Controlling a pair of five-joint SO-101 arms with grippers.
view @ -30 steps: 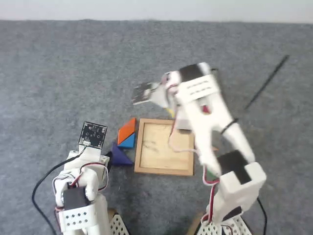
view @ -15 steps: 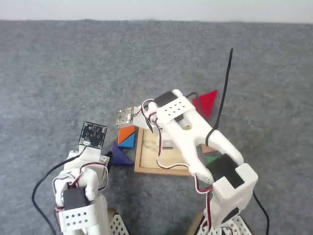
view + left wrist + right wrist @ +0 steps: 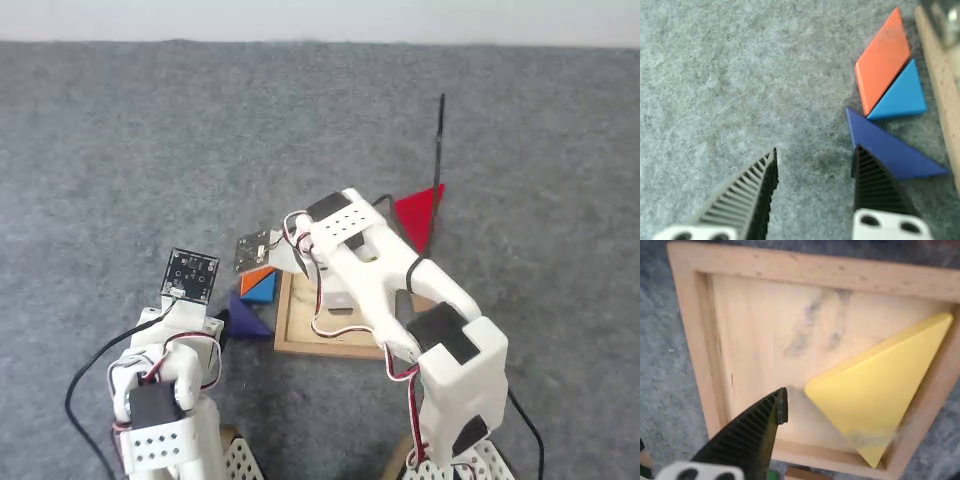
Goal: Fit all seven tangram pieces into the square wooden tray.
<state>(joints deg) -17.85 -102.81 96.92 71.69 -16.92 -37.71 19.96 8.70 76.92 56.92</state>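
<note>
Our left gripper [image 3: 815,150] gapes wide beside the dark blue triangle [image 3: 890,150]; over the tray [image 3: 695,340], the right gripper [image 3: 297,262] is wide open.

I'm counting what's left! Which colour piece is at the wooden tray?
The yellow triangle: it alone overlaps the wooden tray. The orange piece, light blue triangle and dark blue triangle lie beside it, the red triangle farther off.

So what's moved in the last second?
The right arm swung down and toward the left arm, ending low over the tray and uncovering the red triangle. The left arm, its open claw, the tray and the orange, blue and navy pieces stayed put.
</note>
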